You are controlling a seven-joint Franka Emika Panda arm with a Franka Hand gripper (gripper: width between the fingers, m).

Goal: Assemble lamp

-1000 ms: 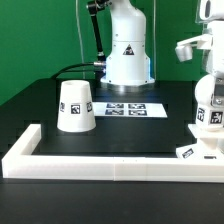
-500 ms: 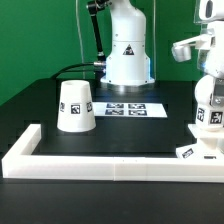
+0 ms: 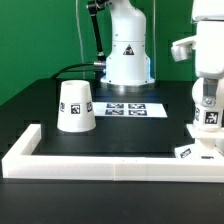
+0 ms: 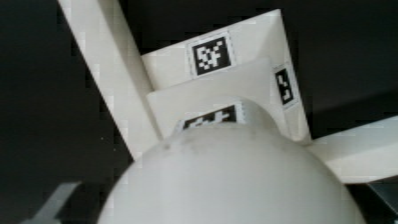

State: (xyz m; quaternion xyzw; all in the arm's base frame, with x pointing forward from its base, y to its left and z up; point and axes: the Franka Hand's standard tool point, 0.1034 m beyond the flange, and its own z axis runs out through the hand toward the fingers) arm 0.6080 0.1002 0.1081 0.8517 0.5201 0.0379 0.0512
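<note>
Exterior view | hand [image 3: 205,86] has barely moved, over the surface's [image 3: 130,135] front corner on that view's right; bulb [image 3: 210,112] barely moved — likely being seated in the base [image 3: 192,150] | bulb upright over base, long axis vertical, round head up | hand's grip — cannot tell

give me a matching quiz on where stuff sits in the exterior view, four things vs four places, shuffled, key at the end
Things:
1. shade
2. marker board
3. white rail border
4. base

Places:
A. running along the front of the black table
B. exterior view's right edge, lying flat
C. exterior view's left, standing alone
D. middle, flat, tags facing up

Pairs: 1-C, 2-D, 3-A, 4-B
</note>
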